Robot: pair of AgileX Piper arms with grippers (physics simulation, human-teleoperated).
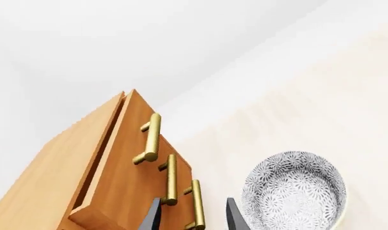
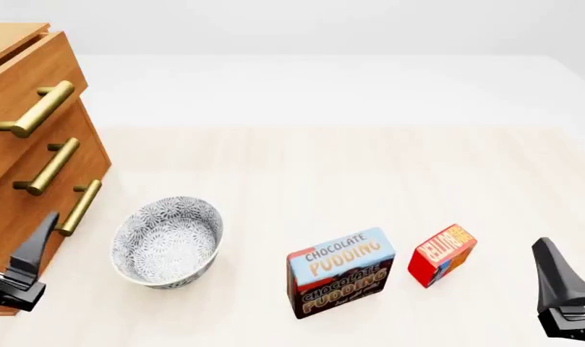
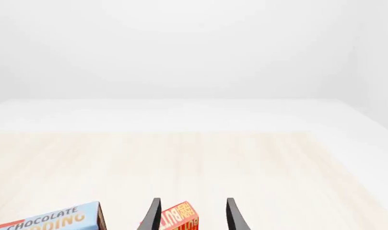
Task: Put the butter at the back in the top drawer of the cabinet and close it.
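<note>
The butter [image 2: 442, 254], a small red box, stands on the table right of centre. It also shows in the right wrist view [image 3: 180, 218], ahead of and between my right gripper's fingers. My right gripper [image 3: 192, 216] is open and empty, and sits low at the front right [image 2: 560, 289]. The cabinet [image 2: 12, 195] stands at the left. Its top drawer [image 2: 27, 79] is pulled out a little, with a dark gap showing behind its front [image 1: 117, 158]. My left gripper [image 1: 192, 218] is open and empty, in front of the lowest handle [image 2: 27, 264].
A grey patterned bowl [image 2: 167, 242] sits just right of the cabinet, close to my left gripper [image 1: 293, 191]. A blue-and-brown Chocolate Pudding box [image 2: 340, 273] stands left of the butter, also in the right wrist view [image 3: 50, 221]. Three brass handles [image 2: 37, 108] stick out from the drawers.
</note>
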